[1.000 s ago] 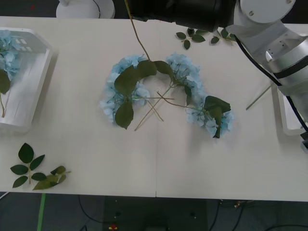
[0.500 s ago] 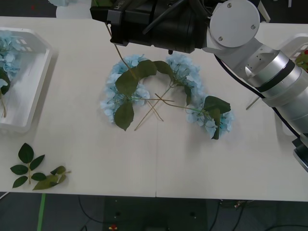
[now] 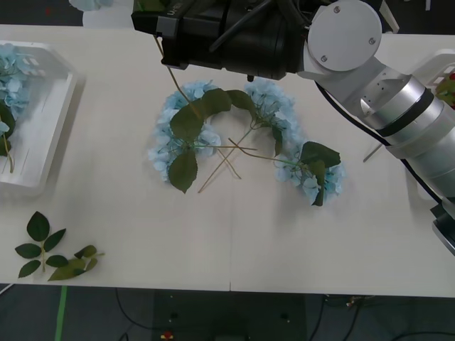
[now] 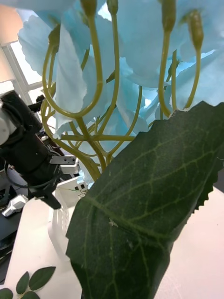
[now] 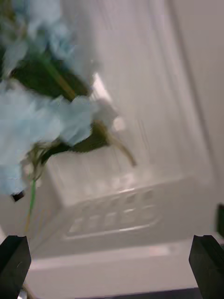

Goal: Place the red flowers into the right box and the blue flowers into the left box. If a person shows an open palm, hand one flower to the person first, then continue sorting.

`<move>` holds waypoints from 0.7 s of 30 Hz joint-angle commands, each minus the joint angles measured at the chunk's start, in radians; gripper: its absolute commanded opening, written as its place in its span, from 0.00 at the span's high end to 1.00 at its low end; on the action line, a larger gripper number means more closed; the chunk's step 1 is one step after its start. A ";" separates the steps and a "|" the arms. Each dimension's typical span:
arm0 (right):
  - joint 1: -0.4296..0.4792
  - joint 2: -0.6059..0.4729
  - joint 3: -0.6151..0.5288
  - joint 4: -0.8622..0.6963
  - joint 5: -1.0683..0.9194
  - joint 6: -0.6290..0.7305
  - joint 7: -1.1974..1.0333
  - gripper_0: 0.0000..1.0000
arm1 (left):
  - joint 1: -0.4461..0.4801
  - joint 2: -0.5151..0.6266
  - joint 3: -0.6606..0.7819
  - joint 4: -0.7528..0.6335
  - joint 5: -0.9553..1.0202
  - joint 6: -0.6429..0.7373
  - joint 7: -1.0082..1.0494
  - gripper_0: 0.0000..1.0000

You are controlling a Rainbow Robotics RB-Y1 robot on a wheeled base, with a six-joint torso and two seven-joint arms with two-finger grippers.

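My right gripper (image 3: 162, 32) reaches across the far side of the table, shut on a blue flower whose thin stem (image 3: 173, 74) hangs below it. Its pale petals (image 4: 135, 51) and a big dark leaf (image 4: 149, 210) sit right before the right wrist camera. Three more blue flowers (image 3: 274, 106) lie tangled at the table's middle. The left box (image 3: 43, 142) holds other blue flowers (image 3: 11, 67). My left gripper (image 5: 111, 254) hovers open over that box's rim (image 5: 116, 219). The right box (image 3: 426, 67) shows at the right edge, with a bit of a red flower (image 3: 451, 77) in it.
Loose green leaf sprigs (image 3: 50, 256) lie near the front left edge. A thin stem (image 3: 380, 145) rests on the table beside the right box. My right arm's silver elbow (image 3: 398, 106) spans the far right part of the table.
My right arm has swung left across the far side of the table, carrying the hanging stem from above the middle flowers toward the left. It has barely moved in the last half second.
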 commanded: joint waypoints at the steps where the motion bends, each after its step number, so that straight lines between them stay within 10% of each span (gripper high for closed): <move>1: -0.039 0.038 0.009 -0.040 0.011 -0.012 -0.028 1.00 | 0.143 0.054 0.052 -0.161 0.167 -0.123 0.240 0.00; 13: -0.039 0.039 0.010 -0.040 0.011 -0.012 -0.041 1.00 | 0.316 -0.148 0.022 -0.463 0.419 -0.488 0.344 0.00; 21: -0.039 0.039 0.021 -0.040 0.025 -0.012 -0.051 1.00 | 0.302 -0.254 -0.258 -0.566 0.458 -0.836 0.338 0.00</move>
